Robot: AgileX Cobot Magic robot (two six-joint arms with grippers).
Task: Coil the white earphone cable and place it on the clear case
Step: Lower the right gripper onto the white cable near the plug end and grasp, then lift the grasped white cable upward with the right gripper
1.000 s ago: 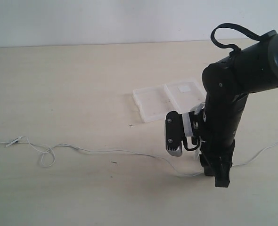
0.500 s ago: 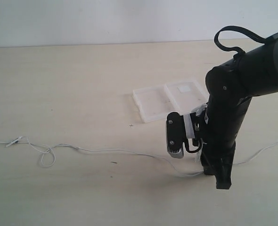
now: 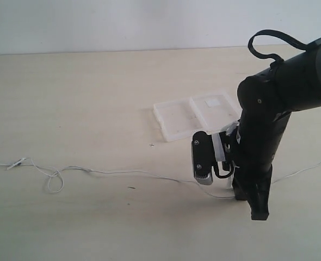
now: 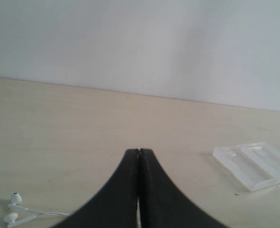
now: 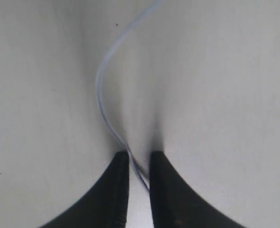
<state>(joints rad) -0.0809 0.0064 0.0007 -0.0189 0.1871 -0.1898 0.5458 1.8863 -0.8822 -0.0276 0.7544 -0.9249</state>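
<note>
- The right gripper (image 5: pixel 139 159) points down at the table (image 3: pixel 95 87). Its fingers (image 5: pixel 117 190) stand narrow, with a slim gap showing between the tips.
- The white earphone cable (image 5: pixel 99 80) runs into that gap. The gap looks wider than the wire, so a firm pinch is not evident; the tips straddle the wire rather than clamp it.
- The left gripper (image 4: pixel 139 151) has its fingers pressed together with nothing between them. It is raised above the table and takes no part in the work at this point.
- Location of the cable: it lies uncoiled across the table. From the far left it passes through a small loose loop, runs on to the right gripper, and trails away towards the right edge. The earbuds (image 4: pixel 11 209) lie on the table near the left gripper.
- Location of the clear case (image 3: pixel 174 117): it lies opened flat, both halves down, beyond the right gripper and apart from the cable. One half bears a white patch (image 3: pixel 209 101). Nothing rests on it.
- Step in hand, as judged: taking hold of the cable at a middle section. Coiling has not begun.
- Next move, as judged: bring the fingers fully together on the wire and confirm it is caught before lifting. Then gather the long free runs on both sides into loops; the thin wire may slip or snag at the loose loop.
</note>
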